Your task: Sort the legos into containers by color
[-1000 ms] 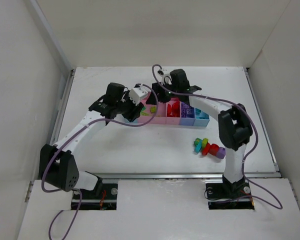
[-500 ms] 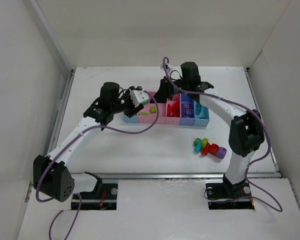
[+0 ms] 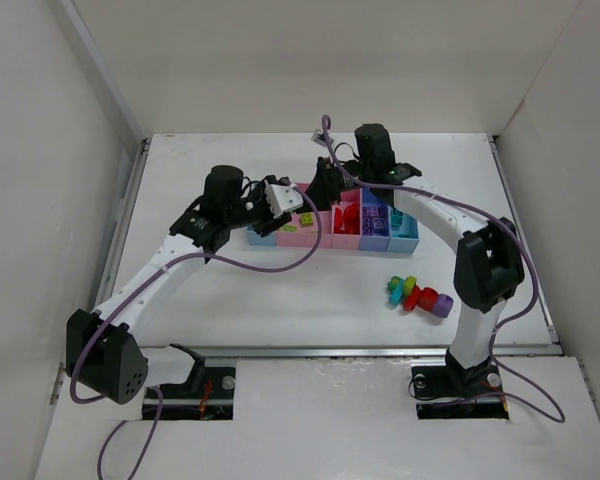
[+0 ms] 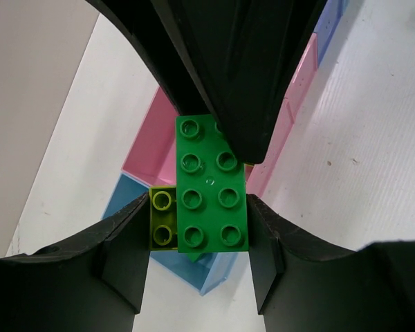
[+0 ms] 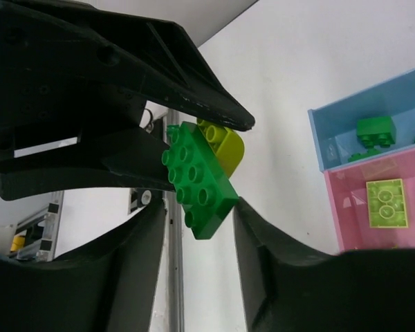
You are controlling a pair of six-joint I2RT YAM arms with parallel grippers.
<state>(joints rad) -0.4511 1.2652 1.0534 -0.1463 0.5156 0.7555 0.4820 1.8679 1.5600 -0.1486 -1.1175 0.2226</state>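
Note:
My left gripper (image 3: 280, 197) and right gripper (image 3: 318, 188) meet above the left end of the row of trays (image 3: 310, 240). In the left wrist view my left gripper (image 4: 197, 218) is shut on a green brick (image 4: 211, 187) with a yellow-green brick (image 4: 162, 218) stuck to its side. In the right wrist view my right gripper (image 5: 200, 207) is closing on the other end of the same green brick (image 5: 197, 183). The yellow-green piece (image 5: 225, 146) sits behind it. Below lie a light blue tray (image 5: 325, 131) with green bricks (image 5: 375, 130) and a pink tray (image 5: 346, 200) with a yellow-green brick (image 5: 386, 203).
A chain of teal, green, yellow, red and purple bricks (image 3: 417, 293) lies on the table to the right front of the trays. Red bricks (image 3: 347, 217) fill the narrow pink tray. White walls enclose the table on three sides.
Both arms have shifted: the left elbow swung left and the right arm moved right. The grippers stayed together over the trays' left end with the brick between them.

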